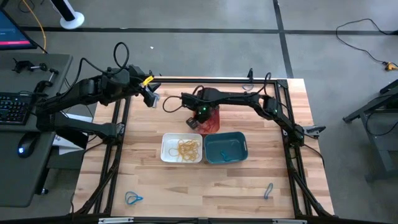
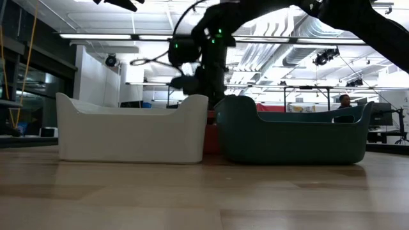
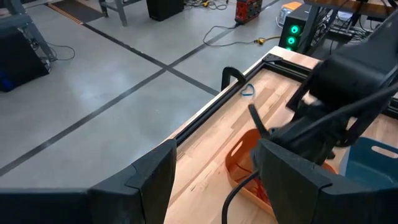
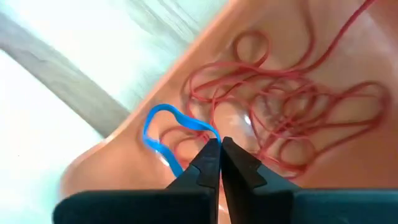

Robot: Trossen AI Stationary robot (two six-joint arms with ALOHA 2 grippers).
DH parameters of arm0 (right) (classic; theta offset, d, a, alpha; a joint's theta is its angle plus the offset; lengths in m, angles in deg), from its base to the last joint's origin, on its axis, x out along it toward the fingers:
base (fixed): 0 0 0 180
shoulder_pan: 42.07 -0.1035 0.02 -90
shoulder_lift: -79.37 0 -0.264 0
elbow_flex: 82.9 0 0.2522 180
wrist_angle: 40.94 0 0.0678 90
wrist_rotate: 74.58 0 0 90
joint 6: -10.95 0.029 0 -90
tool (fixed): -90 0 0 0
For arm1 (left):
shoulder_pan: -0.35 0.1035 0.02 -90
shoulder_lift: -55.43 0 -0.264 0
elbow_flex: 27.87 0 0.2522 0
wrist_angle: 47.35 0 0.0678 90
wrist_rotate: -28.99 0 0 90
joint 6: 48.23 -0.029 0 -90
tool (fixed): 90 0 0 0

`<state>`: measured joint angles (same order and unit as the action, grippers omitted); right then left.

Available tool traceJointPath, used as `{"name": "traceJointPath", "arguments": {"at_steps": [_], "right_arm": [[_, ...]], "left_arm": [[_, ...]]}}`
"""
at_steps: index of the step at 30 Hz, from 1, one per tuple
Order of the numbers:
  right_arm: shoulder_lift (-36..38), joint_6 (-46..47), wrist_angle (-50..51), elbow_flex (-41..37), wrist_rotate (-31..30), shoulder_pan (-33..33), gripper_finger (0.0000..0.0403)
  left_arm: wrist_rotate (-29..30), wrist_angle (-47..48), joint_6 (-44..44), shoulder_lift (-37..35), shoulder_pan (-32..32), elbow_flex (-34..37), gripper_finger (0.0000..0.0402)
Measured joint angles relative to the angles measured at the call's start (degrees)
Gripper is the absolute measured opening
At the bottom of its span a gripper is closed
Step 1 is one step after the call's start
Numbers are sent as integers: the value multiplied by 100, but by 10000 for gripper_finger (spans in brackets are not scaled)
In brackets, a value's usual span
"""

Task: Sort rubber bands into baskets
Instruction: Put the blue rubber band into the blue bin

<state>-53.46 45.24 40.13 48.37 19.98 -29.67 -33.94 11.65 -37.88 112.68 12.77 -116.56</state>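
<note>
Right gripper [image 4: 220, 149] is down inside the orange-red rounded plastic basket [image 1: 212, 119], at the far middle of the wooden table [image 1: 186, 186]; its two dark fingertips are pressed together on a thin blue rubber band [image 4: 168, 127], which loops out to one side of the tips. Under and around it lies a tangle of thin red rubber bands [image 4: 292, 106] on the basket floor. Whether the blue loop is lifted clear of the red ones or resting on them is hard to say from the wrist camera. Nearer, the white rounded plastic basket [image 1: 180, 148] holds a heap of yellow-orange rubber bands [image 1: 188, 147]; the teal-blue rounded plastic basket [image 1: 225, 148] sits just to its right, touching or nearly so, with a few blue bands inside [image 1: 225, 155]. Three loose blue loops remain on the table: one near the near-left corner [image 1: 132, 198], one toward the near right [image 1: 268, 190], one at the far right near the frame. Left gripper [image 1: 151, 95] hangs above the far-left part of the table, well apart from the baskets, fingers spread.
</note>
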Motion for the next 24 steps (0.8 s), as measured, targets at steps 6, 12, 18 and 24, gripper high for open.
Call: {"name": "traceJointPath", "arguments": {"at_steps": [6,12,18,24], "right_arm": [[7,-667,1044,897,-414,33,1],[19,-1404,2317,1485,-1041,76,0],[763,-1552,2239,1028,-667,-52,0],[1899,-1318,2236,-255,628,-390,0]], "left_arm": [[2,5,-2,0,0,0,214],[2,184,-38,0,0,0,214],[-2,254,-201,-2,29,0,214],[-173,146,-291,-2,278,0,214]]}}
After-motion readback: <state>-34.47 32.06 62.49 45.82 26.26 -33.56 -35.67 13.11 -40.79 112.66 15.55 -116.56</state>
